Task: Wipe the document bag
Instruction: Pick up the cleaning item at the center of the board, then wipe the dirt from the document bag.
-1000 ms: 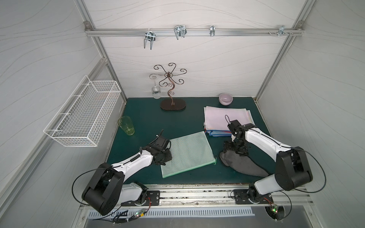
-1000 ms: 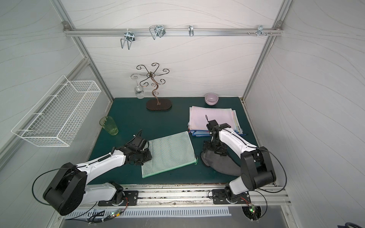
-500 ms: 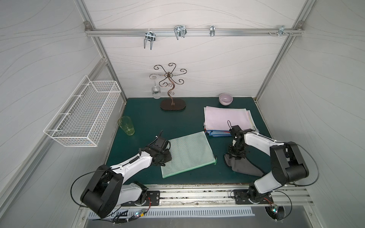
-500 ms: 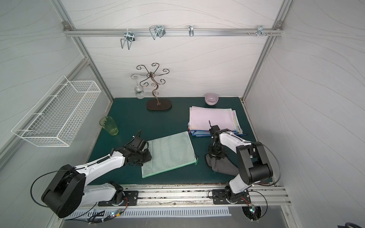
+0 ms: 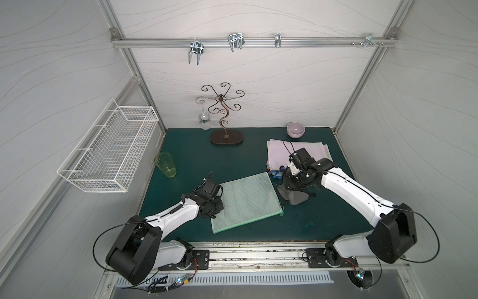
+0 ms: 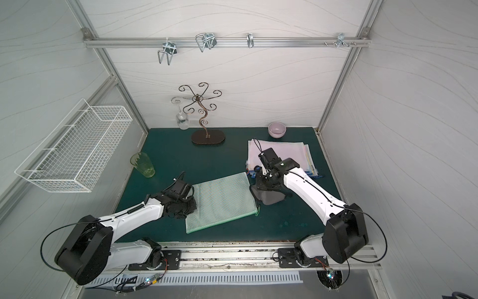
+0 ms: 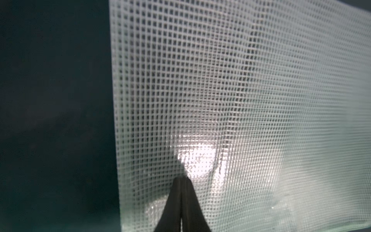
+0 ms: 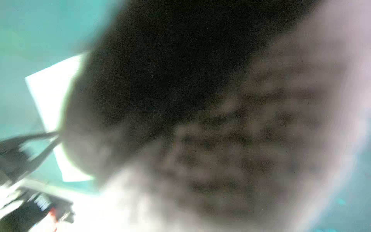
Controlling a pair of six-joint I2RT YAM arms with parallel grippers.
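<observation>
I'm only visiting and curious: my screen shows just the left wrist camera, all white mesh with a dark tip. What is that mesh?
Observer: A pale green document bag, lying flat on a dark green table.
Operator: Where is the other arm?
Observer: The right claw is by the bag's far corner, shut on a grey cloth.
Operator: Is the cloth on the bag?
Observer: No, it is bunched under the claw beside the bag's edge, not on top.

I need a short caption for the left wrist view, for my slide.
Shut left pincer with its tips on the mesh document bag near its edge, beside the dark green mat.
</observation>
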